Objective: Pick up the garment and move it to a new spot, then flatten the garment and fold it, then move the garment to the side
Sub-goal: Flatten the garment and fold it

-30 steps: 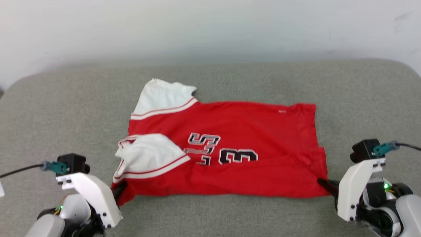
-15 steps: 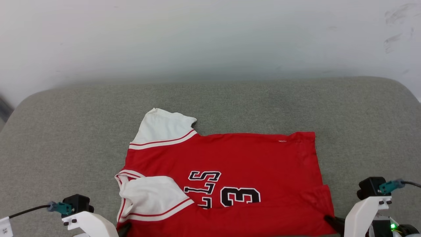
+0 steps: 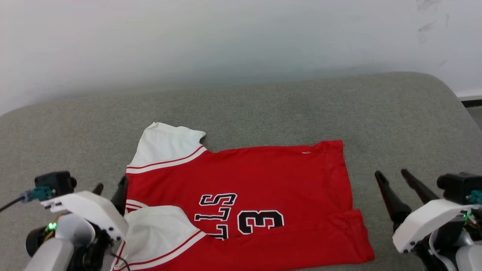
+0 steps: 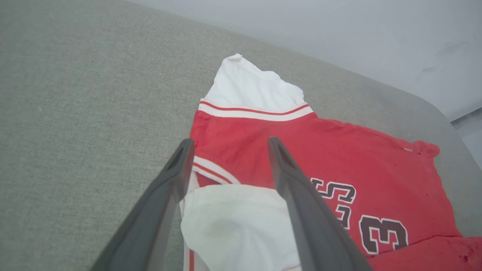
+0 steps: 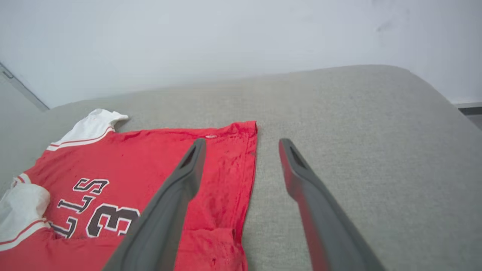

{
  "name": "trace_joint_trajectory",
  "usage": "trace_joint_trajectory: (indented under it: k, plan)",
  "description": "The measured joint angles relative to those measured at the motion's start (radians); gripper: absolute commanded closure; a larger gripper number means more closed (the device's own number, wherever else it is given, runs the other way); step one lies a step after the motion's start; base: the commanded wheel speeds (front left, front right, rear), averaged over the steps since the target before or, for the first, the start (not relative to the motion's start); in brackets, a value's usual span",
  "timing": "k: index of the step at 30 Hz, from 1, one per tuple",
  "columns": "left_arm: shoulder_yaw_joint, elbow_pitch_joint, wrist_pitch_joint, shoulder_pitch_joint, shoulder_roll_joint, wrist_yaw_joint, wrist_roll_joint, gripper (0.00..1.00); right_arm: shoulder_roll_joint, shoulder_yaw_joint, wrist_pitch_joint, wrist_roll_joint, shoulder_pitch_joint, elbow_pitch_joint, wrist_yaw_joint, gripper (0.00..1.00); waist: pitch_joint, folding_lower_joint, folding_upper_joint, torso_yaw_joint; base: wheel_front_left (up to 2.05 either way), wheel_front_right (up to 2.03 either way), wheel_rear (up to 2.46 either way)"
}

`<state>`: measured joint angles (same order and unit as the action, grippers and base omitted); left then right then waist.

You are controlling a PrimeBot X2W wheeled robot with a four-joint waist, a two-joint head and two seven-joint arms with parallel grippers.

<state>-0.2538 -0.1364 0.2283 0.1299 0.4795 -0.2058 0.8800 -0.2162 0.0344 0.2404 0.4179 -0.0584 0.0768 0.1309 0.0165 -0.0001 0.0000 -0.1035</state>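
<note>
The garment is a red jersey with white sleeves, black letters and a "3". It lies spread on the grey padded surface, its near strip folded up over the lower part of the print. One white sleeve is folded onto its front left. My left gripper stands open at the garment's left edge, and the left wrist view has its fingers straddling that edge above the cloth. My right gripper is open just right of the hem, holding nothing. In the right wrist view it spans the hem of the garment.
A pale wall rises behind the grey surface. The surface's rounded right corner drops off toward a dark baseboard strip. Bare grey fabric stretches behind the garment and to its right.
Both grippers, shut on the garment's near corners a second ago, have opened and let go. They now stand higher beside its left and right edges. The head camera has also shifted.
</note>
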Motion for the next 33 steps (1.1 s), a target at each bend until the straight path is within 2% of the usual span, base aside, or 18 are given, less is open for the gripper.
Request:
trace_joint_trajectory:
  k: [4,9,12,15,22,29,33]
  plan:
    - [0.009,-0.006,-0.049,0.115,0.003,0.011,-0.04,0.0,0.02,-0.022,-0.09,-0.051,-0.055,-0.04,0.0,0.0,0.045,0.0001,0.0,-0.017,0.0,0.0,0.0]
    - [0.016,-0.036,-0.054,0.281,0.02,0.021,-0.07,0.0,0.047,-0.029,-0.164,-0.095,-0.136,-0.108,0.0,0.0,0.137,0.0001,0.0,-0.042,0.0,0.0,0.0]
    - [0.021,-0.065,-0.028,0.387,0.045,0.037,-0.076,0.0,0.064,-0.034,-0.18,-0.108,-0.181,-0.136,0.0,0.0,0.205,0.0002,0.0,-0.059,0.0,0.0,0.0]
    - [0.025,-0.098,0.023,0.49,0.062,0.073,-0.055,0.0,0.077,-0.037,-0.196,-0.117,-0.217,-0.163,0.0,0.0,0.273,0.0002,0.0,-0.079,0.0,0.0,0.0]
    - [-0.024,-0.188,0.291,0.726,0.16,0.137,-0.03,0.0,0.099,-0.024,-0.214,-0.122,-0.261,-0.197,0.0,0.0,0.417,0.0003,0.0,-0.127,0.0,0.0,0.0]
    - [-0.09,-0.257,0.599,0.834,0.258,0.136,-0.024,0.0,0.121,-0.005,-0.229,-0.104,-0.267,-0.182,0.0,0.0,0.513,0.0003,0.0,-0.177,0.0,0.0,0.0]
    - [-0.105,-0.269,0.754,0.845,0.306,0.116,0.001,0.0,0.126,-0.003,-0.239,-0.093,-0.269,-0.168,0.0,0.0,0.545,0.0001,0.0,-0.199,0.0,0.0,0.0]
